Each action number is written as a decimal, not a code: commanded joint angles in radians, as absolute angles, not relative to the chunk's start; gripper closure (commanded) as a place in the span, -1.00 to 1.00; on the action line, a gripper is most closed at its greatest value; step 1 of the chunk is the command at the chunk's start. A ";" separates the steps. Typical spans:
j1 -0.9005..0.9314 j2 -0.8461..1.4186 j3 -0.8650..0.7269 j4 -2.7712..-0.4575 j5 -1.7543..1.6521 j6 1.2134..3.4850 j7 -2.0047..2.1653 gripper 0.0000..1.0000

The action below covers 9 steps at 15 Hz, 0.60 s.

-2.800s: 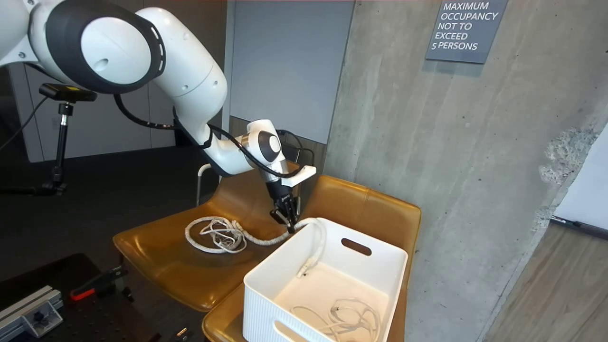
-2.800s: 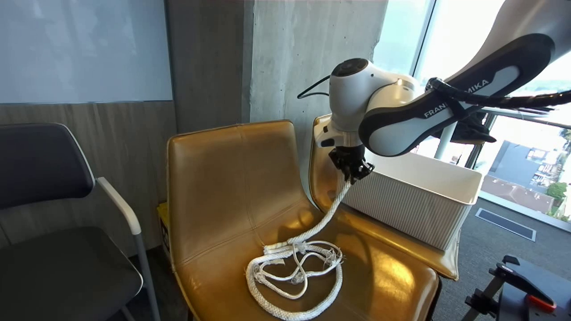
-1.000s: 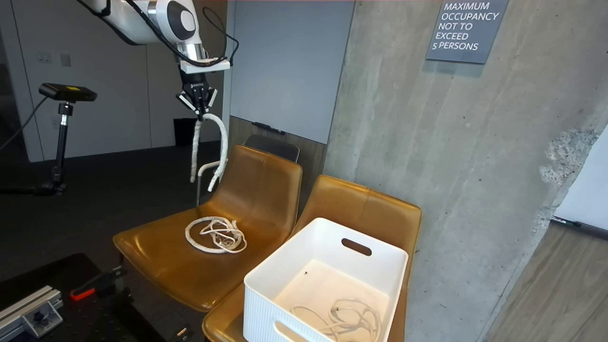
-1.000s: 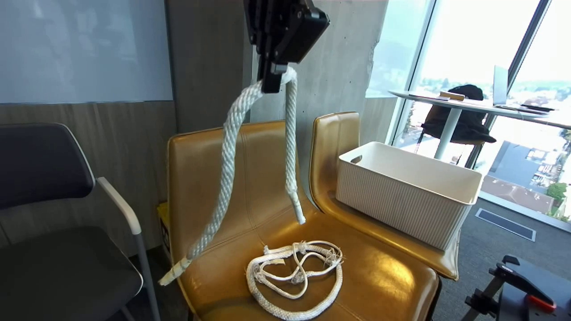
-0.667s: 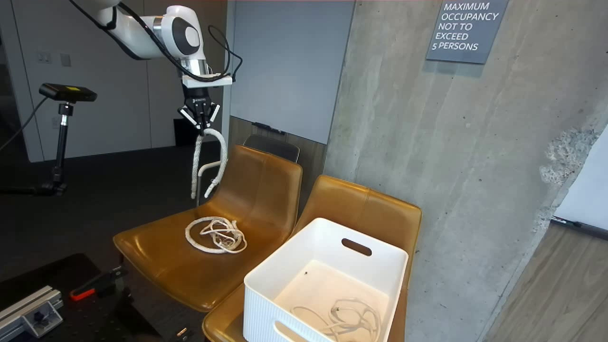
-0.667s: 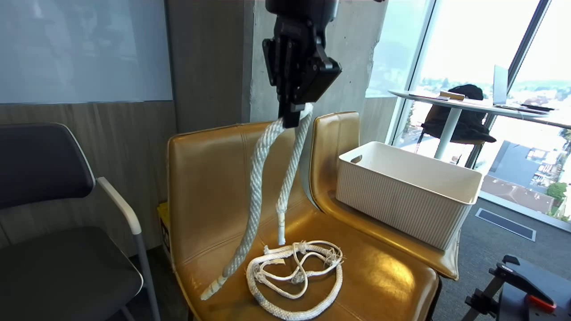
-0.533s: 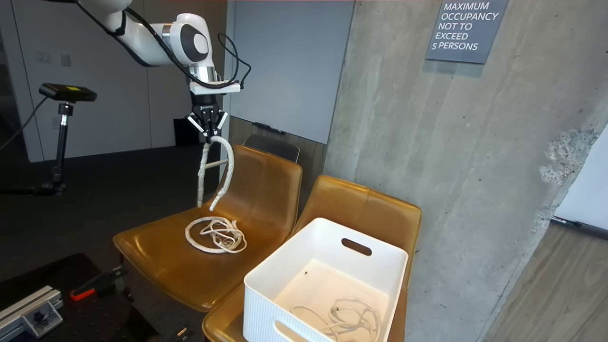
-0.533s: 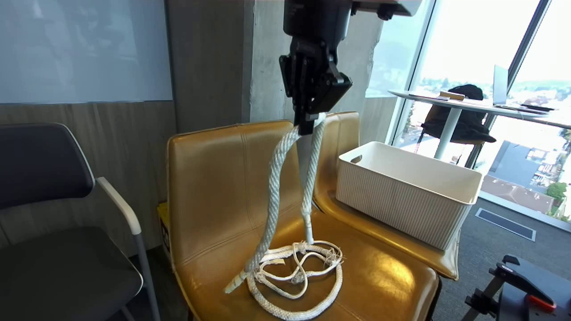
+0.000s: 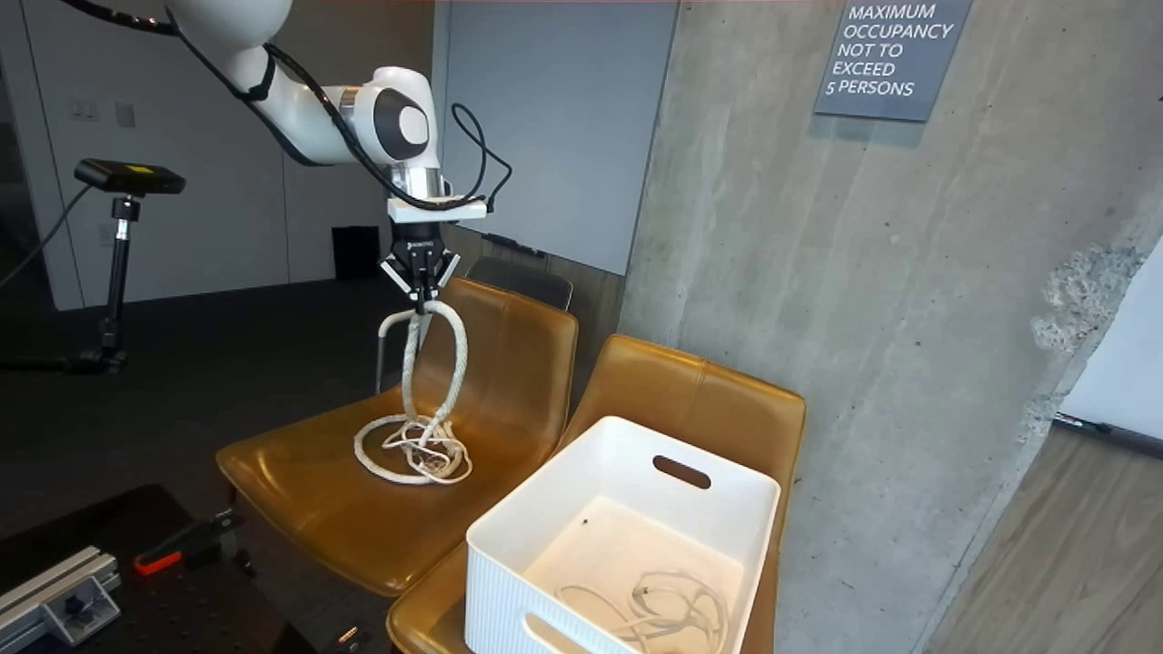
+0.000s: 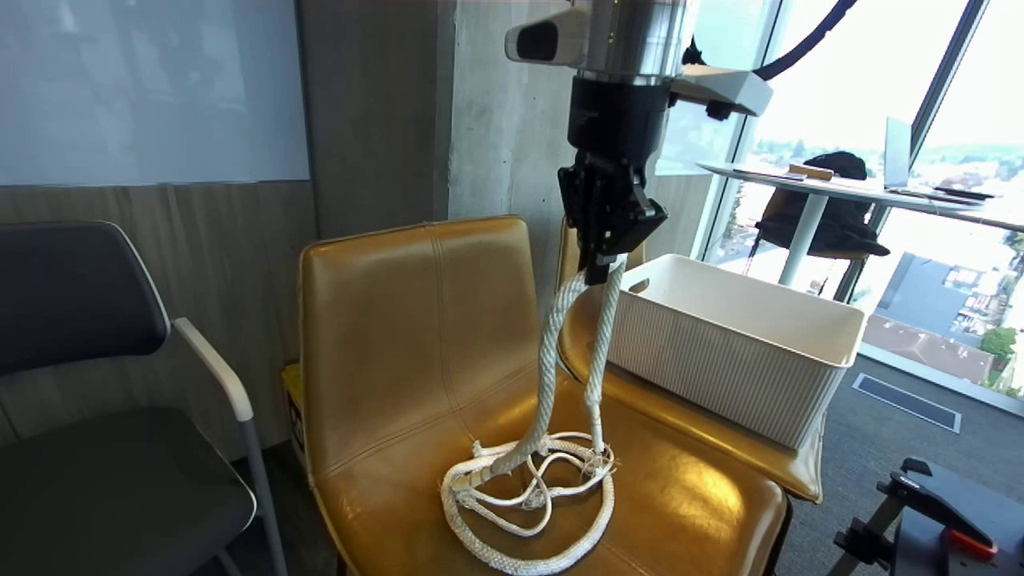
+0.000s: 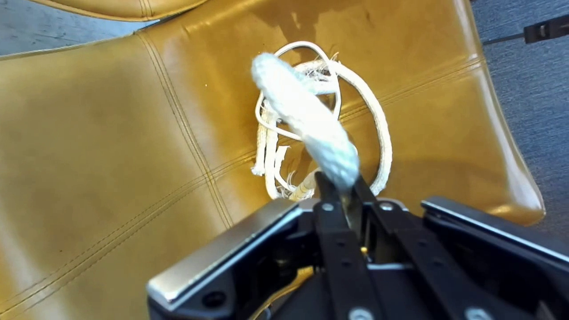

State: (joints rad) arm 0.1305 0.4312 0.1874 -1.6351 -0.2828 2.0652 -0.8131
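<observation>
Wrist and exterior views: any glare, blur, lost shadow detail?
Wrist view: the thick white twisted rope is soft and washed out, the white rope coil below it sharper; in an exterior view, the tall windows are blown out and the glossy tan leather chair seat shows a glare patch; in an exterior view, the dark floor loses detail in shadow.

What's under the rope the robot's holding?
A white rope tangle lies on the chair. In the wrist view, the held rope covers part of it, hiding what's there.
</observation>
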 commanded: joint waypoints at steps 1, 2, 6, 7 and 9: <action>0.128 0.391 0.190 -1.685 -0.248 2.090 -0.800 0.28; 0.127 0.391 0.191 -1.686 -0.244 2.091 -0.798 0.24; 0.124 0.392 0.190 -1.681 -0.229 2.088 -0.793 -0.30; 0.123 0.393 0.190 -1.677 -0.226 2.087 -0.793 -0.47; 0.118 0.394 0.186 -1.672 -0.219 2.085 -0.791 -0.72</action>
